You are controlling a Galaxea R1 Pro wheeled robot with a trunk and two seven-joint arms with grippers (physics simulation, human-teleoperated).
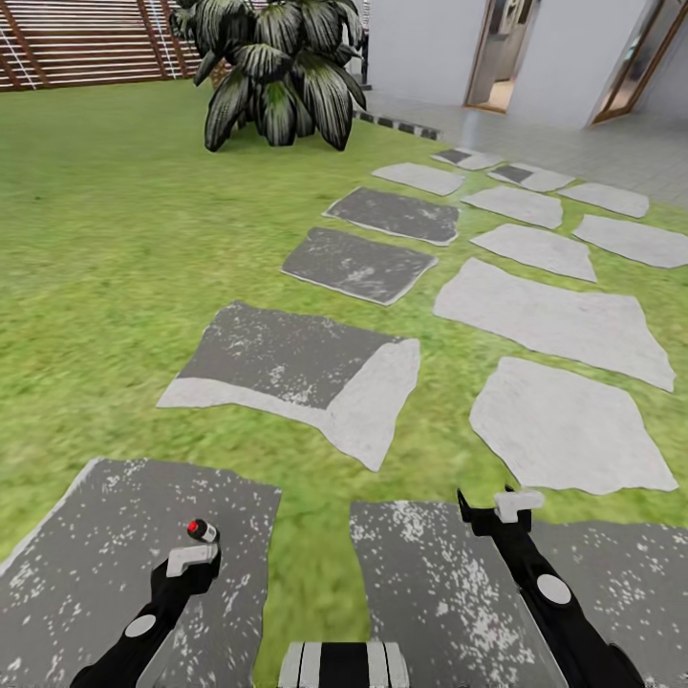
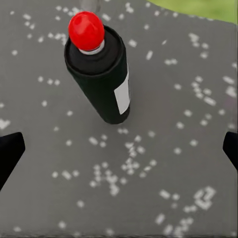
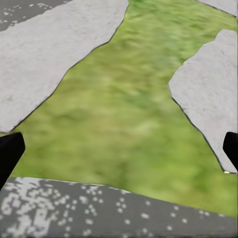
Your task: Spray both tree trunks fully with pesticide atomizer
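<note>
I see the left gripper (image 2: 119, 148) spread wide, fingers apart, hovering above the atomizer (image 2: 99, 69), a black bottle with a red top standing on a dark paving stone (image 2: 163, 163). The right gripper (image 3: 119, 148) is likewise spread over grass (image 3: 124, 114) between stones.

— What was cut off in the head view?

— The palm-like plant (image 1: 277, 72) lost its top at the frame edge, and both arms ran out at the bottom.

— And the pesticide atomizer (image 1: 202, 530)?

— Tiny there; its lower body sat behind the left gripper (image 1: 191, 557).

— The wrist views?

— Only dark fingertips (image 2: 10, 153) showed at the sides. The grass (image 3: 129, 114) was blurred.
</note>
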